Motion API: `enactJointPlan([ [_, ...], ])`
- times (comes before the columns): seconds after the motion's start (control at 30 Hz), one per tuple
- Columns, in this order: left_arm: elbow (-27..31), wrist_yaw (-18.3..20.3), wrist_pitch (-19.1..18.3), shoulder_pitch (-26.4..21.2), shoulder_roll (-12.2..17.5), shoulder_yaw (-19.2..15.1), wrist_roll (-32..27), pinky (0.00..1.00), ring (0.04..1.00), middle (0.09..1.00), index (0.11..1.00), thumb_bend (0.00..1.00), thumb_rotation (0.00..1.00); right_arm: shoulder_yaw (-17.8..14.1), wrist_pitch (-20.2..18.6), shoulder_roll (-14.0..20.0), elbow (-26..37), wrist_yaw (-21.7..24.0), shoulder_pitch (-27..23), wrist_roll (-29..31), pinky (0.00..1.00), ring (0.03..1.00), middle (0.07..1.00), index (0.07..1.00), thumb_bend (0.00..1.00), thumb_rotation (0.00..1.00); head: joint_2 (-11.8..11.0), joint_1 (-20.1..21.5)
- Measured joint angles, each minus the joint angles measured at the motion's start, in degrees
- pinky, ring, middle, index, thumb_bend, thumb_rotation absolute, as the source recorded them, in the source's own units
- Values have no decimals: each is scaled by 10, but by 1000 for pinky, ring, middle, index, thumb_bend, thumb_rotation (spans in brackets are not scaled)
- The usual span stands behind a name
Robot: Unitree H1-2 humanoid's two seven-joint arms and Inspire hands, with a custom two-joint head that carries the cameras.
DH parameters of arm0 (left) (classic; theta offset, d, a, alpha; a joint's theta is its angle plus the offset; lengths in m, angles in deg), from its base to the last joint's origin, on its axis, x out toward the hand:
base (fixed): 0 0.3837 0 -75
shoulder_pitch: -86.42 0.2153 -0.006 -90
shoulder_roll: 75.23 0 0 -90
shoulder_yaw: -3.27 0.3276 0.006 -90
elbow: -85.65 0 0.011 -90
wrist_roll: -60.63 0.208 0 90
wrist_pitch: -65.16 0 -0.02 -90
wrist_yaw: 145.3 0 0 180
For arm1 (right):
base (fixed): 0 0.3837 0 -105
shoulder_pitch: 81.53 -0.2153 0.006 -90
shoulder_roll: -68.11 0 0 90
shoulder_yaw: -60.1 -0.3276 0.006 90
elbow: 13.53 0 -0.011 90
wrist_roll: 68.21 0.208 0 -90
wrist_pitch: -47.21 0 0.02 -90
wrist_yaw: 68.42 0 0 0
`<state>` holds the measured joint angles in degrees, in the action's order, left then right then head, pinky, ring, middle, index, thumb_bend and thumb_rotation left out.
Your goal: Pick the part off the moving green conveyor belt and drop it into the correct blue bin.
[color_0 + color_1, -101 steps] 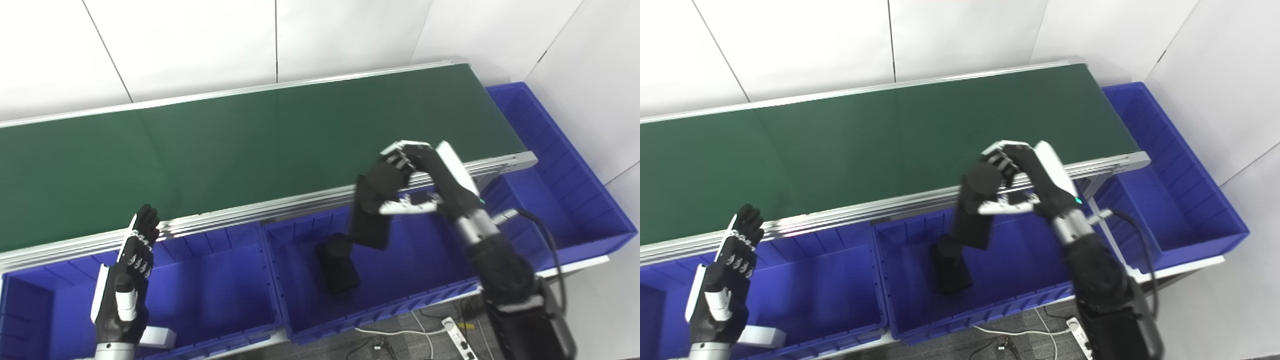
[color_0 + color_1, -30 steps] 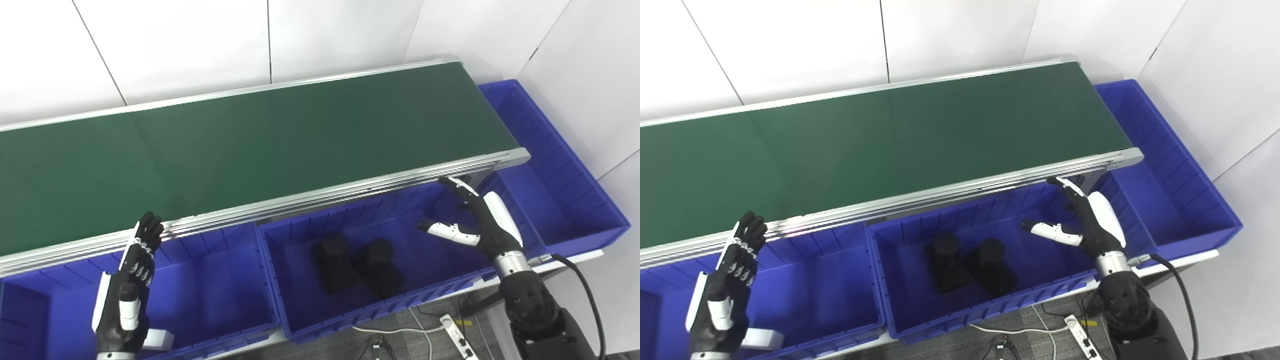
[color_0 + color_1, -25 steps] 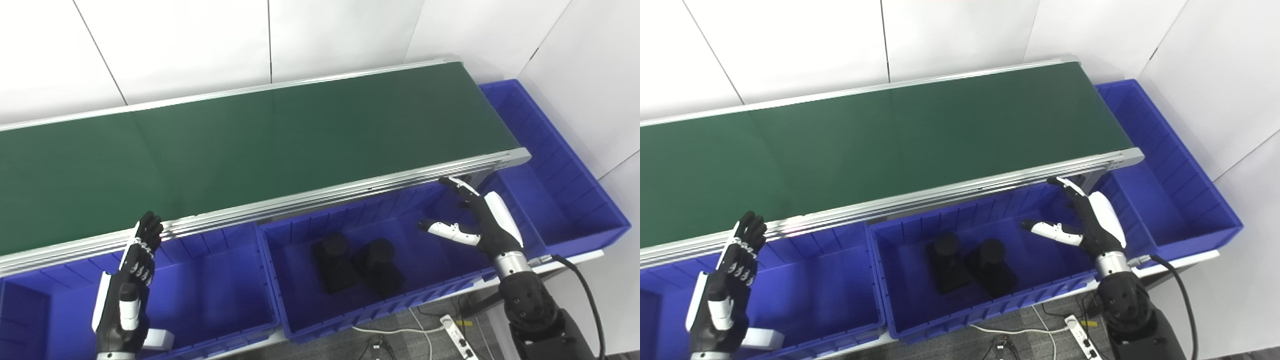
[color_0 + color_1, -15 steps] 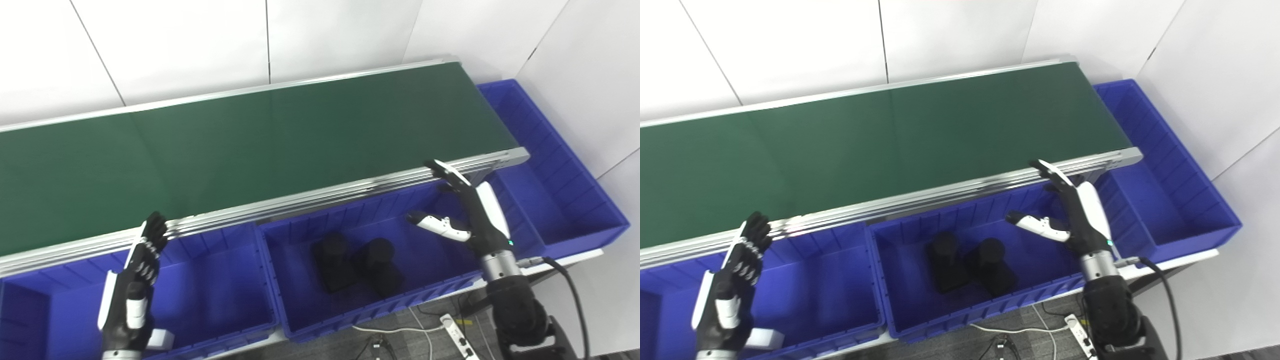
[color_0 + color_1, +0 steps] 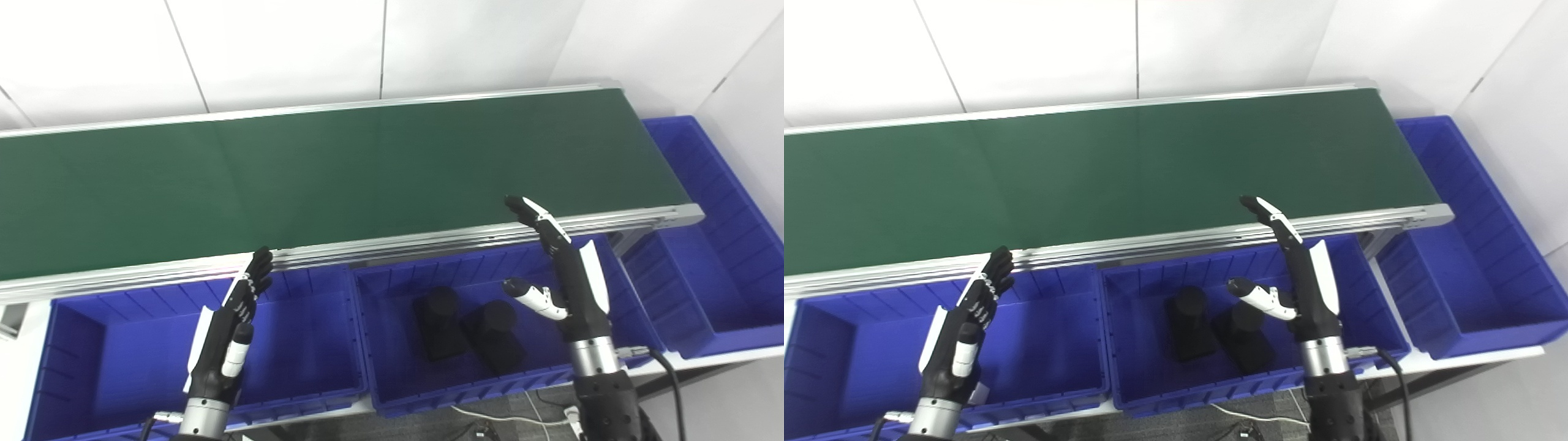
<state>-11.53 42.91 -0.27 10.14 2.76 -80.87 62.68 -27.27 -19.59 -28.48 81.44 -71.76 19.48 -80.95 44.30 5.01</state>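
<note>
The green conveyor belt [image 5: 343, 165] runs across the view with no part on it. Two black parts [image 5: 438, 321] [image 5: 499, 334] lie side by side in the middle blue bin [image 5: 392, 380]. My right hand [image 5: 560, 272] is open and empty, fingers stretched up over the right end of that bin, fingertips at the belt's near rail. My left hand [image 5: 229, 321] is open and empty, held upright over the left blue bin [image 5: 92, 392], just below the rail.
A third blue bin [image 5: 723, 269] stands at the belt's right end. The belt's aluminium rail [image 5: 429, 239] runs along the bins' far side. White wall panels stand behind. A cable and grey floor show below the bins.
The camera has shifted left, so the scene sits further right. My right hand has stayed raised over the middle bin, its fingers still reaching the rail. The two parts have stayed put.
</note>
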Motion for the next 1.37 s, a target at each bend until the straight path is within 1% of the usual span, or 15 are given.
enactJointPlan([
  [0.03,-1,-2,0,0,0,3,3,906,942,944,924,812,1000,12,2,-3,-11,0,-6,-1,856,881,879,851,902,905,-2,-4],
  [0.07,-1,-6,0,0,0,6,9,906,942,943,922,809,1000,21,2,-4,-18,-1,-10,-5,857,884,884,856,902,919,-2,-4],
  [0.1,-1,-9,0,0,1,10,14,914,947,945,924,822,1000,35,4,-4,-27,0,-15,-8,875,903,898,861,919,937,-8,-17],
  [0.2,-1,-17,0,0,1,17,23,925,955,948,924,848,1000,69,8,-7,-60,1,-28,-6,922,937,919,873,947,961,-10,-23],
  [0.23,-1,-18,0,0,1,18,23,925,955,948,924,850,1000,78,8,-7,-72,1,-32,0,924,939,920,873,949,962,-10,-23],
  [0.27,-1,-21,0,0,1,19,25,926,956,948,923,858,1000,88,9,-8,-86,2,-35,9,926,938,921,874,952,968,-12,-32],
  [0.33,0,-28,0,1,2,21,28,915,949,946,920,838,1000,99,10,-8,-110,4,-37,28,926,940,929,886,949,979,-13,-32],
  [0.47,0,-42,0,1,7,29,43,907,945,945,920,811,1000,116,10,-8,-141,9,-37,43,932,946,932,894,928,996,-18,-38],
  [0.63,-2,-58,0,-1,21,51,51,906,943,944,917,816,1000,137,10,-12,-171,13,-40,50,936,946,936,895,928,1000,-24,-42],
  [0.73,-8,-75,0,-1,24,63,63,902,931,937,914,808,1000,146,10,-20,-173,13,-40,52,930,938,928,889,912,1000,-28,-49],
  [0.87,-18,-95,1,-3,29,82,72,910,928,932,911,808,1000,159,10,-27,-183,13,-42,50,936,947,937,902,916,1000,-33,-57],
  [1.03,-20,-112,1,-3,31,89,72,899,929,932,909,818,1000,158,10,-27,-191,15,-37,54,943,946,943,912,912,1000,-36,-61],
  [1.2,-22,-119,1,-4,40,100,72,921,937,936,905,840,1000,152,10,-24,-197,21,-37,68,946,946,941,910,916,1000,-40,-62],
  [1.33,-25,-126,1,-4,42,108,72,907,929,928,898,845,1000,152,10,-25,-197,24,-37,71,952,948,945,916,924,1000,-41,-64],
  [1.37,-26,-128,1,-4,42,110,71,908,929,928,898,848,1000,152,10,-25,-197,24,-36,72,952,949,946,918,925,1000,-45,-66],
])
